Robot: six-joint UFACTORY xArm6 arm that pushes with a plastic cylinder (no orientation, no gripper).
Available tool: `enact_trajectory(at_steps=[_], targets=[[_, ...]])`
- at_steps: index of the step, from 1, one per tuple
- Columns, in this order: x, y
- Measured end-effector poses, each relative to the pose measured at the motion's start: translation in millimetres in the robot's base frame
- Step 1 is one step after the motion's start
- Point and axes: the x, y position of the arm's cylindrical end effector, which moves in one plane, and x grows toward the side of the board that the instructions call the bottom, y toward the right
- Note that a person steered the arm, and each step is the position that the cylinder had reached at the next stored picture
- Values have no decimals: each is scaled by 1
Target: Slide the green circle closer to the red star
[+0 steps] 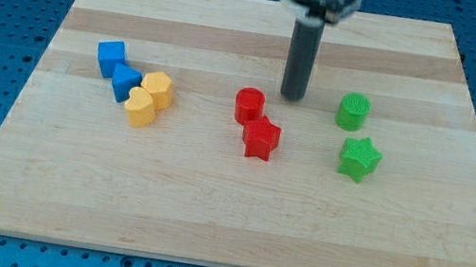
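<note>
The green circle [353, 111] sits on the wooden board at the view's right of centre. The red star [261, 139] lies left of it and a little lower, touching a red circle [248, 105] on its upper left. My tip [293, 97] rests on the board between the red circle and the green circle, closer to the red circle, touching neither. It stands about level with the green circle, well to its left.
A green star [359, 159] lies just below the green circle. At the view's left are a blue block [111, 57], a second blue block [126, 83], a yellow block [157, 89] and a yellow heart [138, 108]. The board [232, 229] is edged by a blue perforated table.
</note>
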Motion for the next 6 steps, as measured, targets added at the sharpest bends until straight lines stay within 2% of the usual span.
enact_trajectory(at_steps=[1, 2, 3, 5, 6], targets=[[-75, 35], [-56, 100], [-1, 110], [55, 106], [60, 102]])
